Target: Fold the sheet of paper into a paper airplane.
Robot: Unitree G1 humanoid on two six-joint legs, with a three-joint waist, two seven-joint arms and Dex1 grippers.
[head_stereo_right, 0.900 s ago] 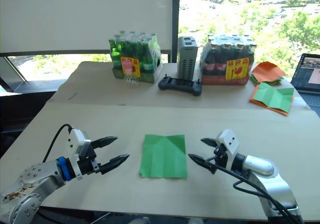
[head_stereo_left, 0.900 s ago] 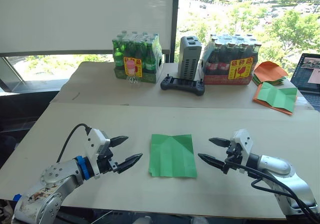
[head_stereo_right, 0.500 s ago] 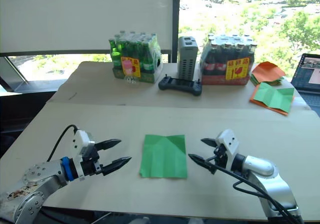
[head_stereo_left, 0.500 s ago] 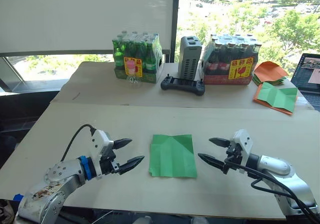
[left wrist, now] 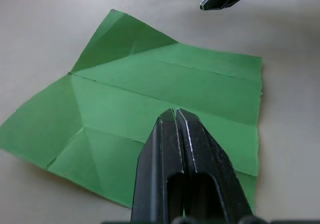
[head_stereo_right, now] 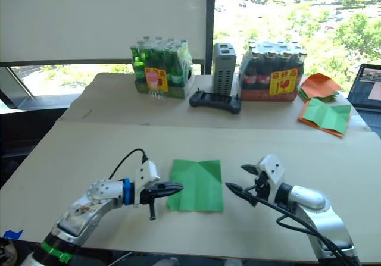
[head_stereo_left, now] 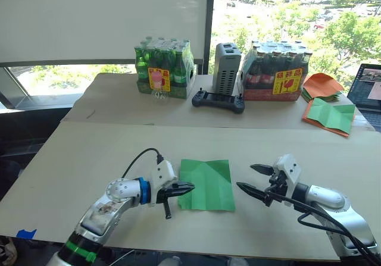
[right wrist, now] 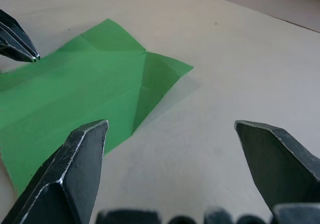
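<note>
The sheet of paper lies flat on the near table, bright green with crease lines and two folded corners at its far edge. My left gripper is shut, its tips over the sheet's left edge. In the left wrist view its closed fingers overlap the sheet of paper; I cannot tell if they touch it. My right gripper stands open just right of the sheet, apart from it. The right wrist view looks between its spread fingers at the sheet of paper.
On the far table stand a pack of green bottles, a grey device, a black controller and a pack of dark bottles. Orange sheets, an orange-bordered green sheet and a laptop lie far right.
My left arm has swung right to the sheet's left edge, and its gripper has gone from open to shut. The right arm has not moved.
</note>
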